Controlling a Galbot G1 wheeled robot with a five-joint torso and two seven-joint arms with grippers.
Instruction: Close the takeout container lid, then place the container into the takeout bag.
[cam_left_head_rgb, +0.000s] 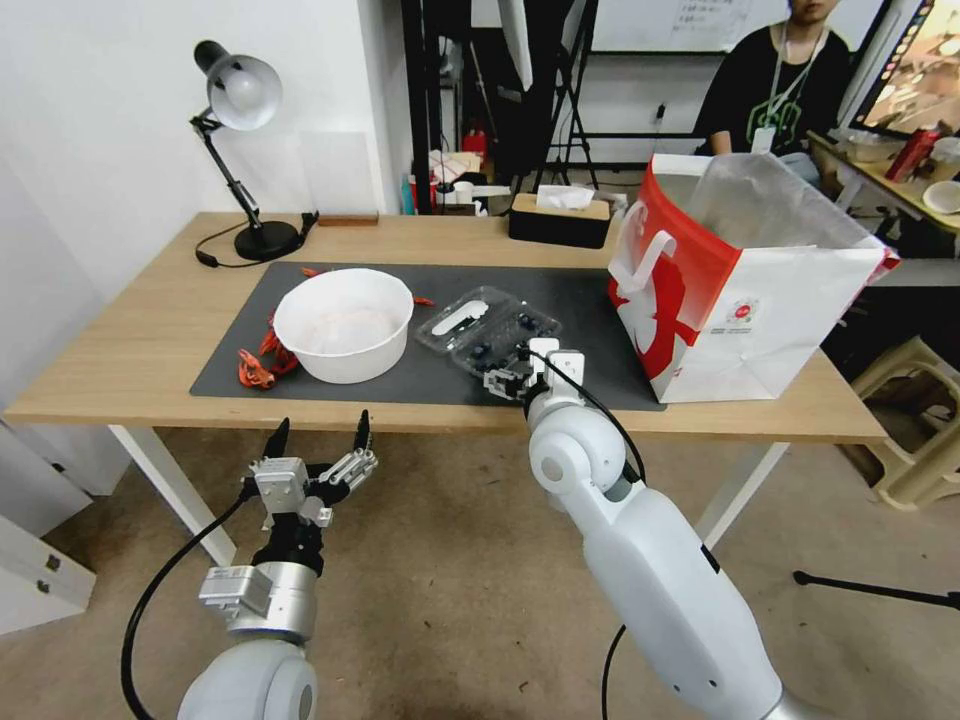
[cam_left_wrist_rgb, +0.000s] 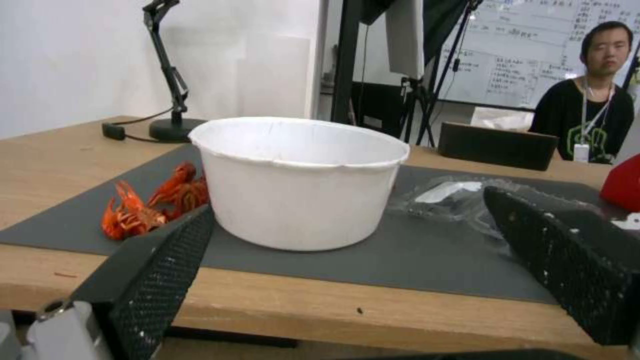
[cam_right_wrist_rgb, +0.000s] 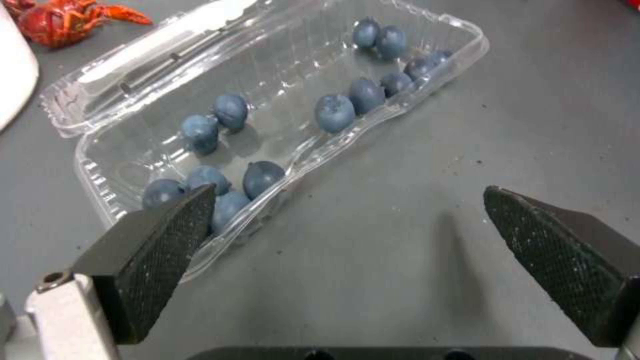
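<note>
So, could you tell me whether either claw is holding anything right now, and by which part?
Nothing is held. The right claw is open over the mat at the takeout container; the left claw hangs open before the table.

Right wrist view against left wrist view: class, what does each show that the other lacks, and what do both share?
Right wrist alone: blueberries in the open container, with the open right gripper above the mat beside it. Left wrist alone: the whole white bowl, lamp, tissue box and open left gripper. Shared: the grey mat, crayfish and clear lid.
</note>
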